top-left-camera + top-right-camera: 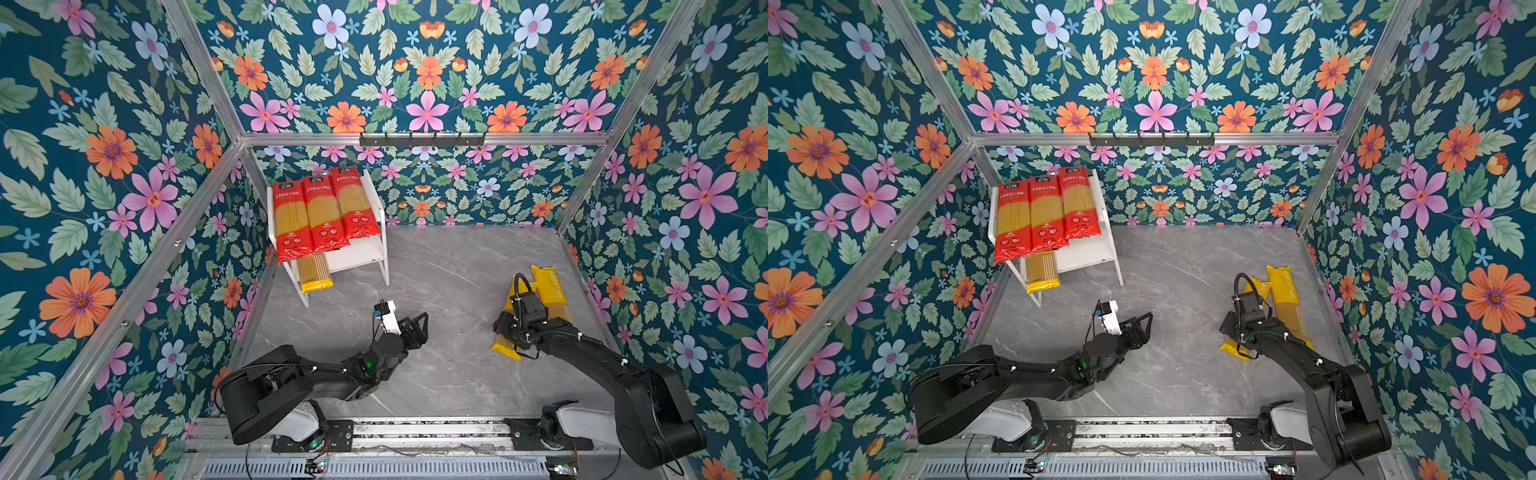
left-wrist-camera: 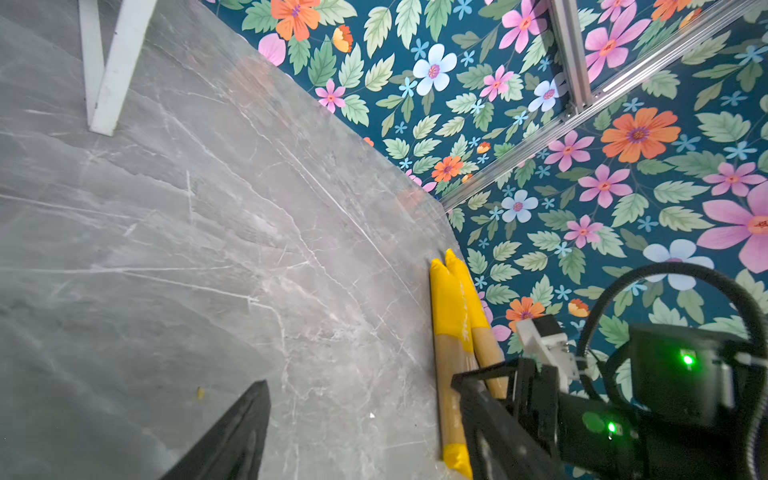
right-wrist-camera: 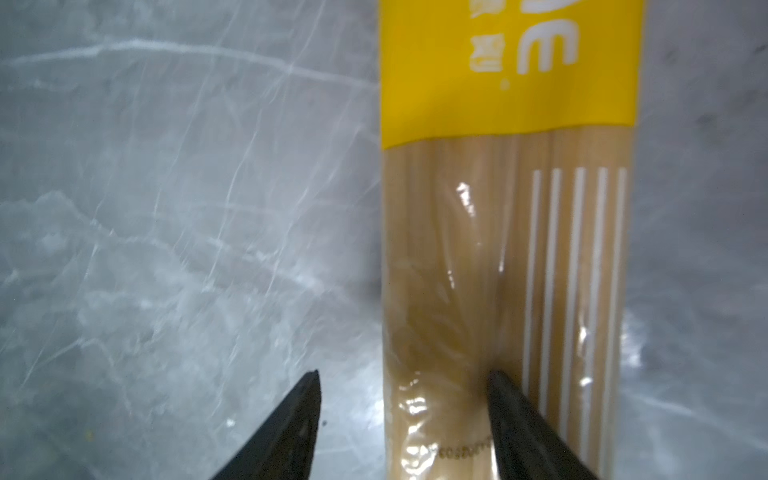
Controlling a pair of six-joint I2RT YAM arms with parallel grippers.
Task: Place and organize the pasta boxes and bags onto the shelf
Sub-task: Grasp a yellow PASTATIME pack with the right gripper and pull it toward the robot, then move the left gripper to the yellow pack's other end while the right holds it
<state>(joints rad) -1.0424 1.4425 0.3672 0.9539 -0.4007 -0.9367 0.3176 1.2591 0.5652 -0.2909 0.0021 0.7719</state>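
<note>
Bag to take: the inner yellow-ended bag (image 1: 506, 351) lies flat on the grey table (image 1: 436, 270) at the right. Its far end is just beside the outer yellow-ended bag (image 1: 548, 286), which lies nearer the wall.
Right gripper: the right gripper (image 3: 405, 376) hangs low over the inner yellow-ended bag's clear middle, jaws apart and gripping nothing.
Fingertips: in the right wrist view the right fingertip (image 3: 498, 386) sits on or just above the film, and which of the 2 cannot be told. The other is over bare table beside the bag's long edge.
Offset: the bag lies to 1 side of the gripper's centre line, with only part of its width between the jaws. A sideways shift looks needed before they can straddle it.
Handling: probably light. The dry strands are stiff along their length but brittle, so a hard squeeze could snap them. The glossy film looks slippery and wrinkles easily.
Where to hold: across the clear middle, near the balance point, so that neither end droops.
Left gripper: the left gripper (image 1: 417, 326) is wide open and empty over mid-table, well apart from both bags.
Shelf: the white shelf (image 1: 376, 195) stands in the far left corner. 3 red-ended bags (image 1: 324, 212) lie side by side on top, and 1 shelved yellow-ended bag (image 1: 313, 274) juts from the lower tier.
Progress: 4 of 6 look placed.
</note>
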